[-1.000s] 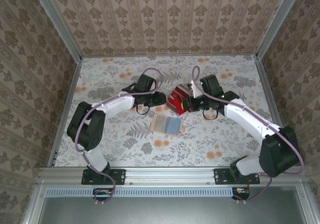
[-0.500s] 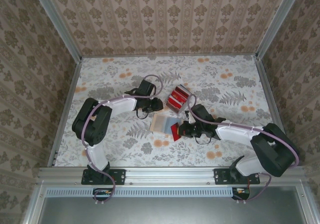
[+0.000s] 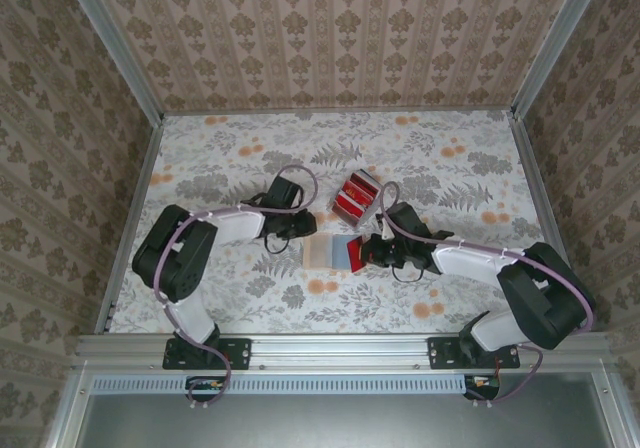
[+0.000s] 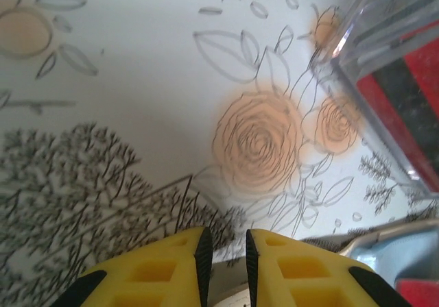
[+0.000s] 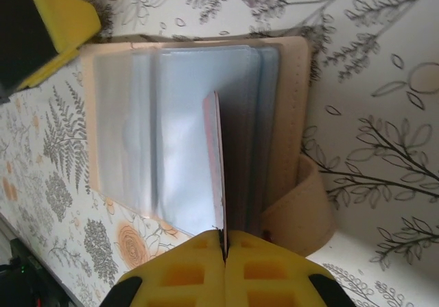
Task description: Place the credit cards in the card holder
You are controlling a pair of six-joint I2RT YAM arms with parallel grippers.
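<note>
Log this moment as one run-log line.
left gripper: narrow gap, at card holder edge, grip unclear | right gripper: shut on red card, edge-on over the open holder

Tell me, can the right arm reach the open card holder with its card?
Probably yes. The right gripper, shut on a red card, holds it edge-on over the clear sleeves of the card holder, nothing between. The left gripper is at its corner, aside.

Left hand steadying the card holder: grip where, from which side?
The card holder lies flat and open, and the right hand holds a red card at its right side. So likely pinch the bare tan left border, coming from the left.
</note>
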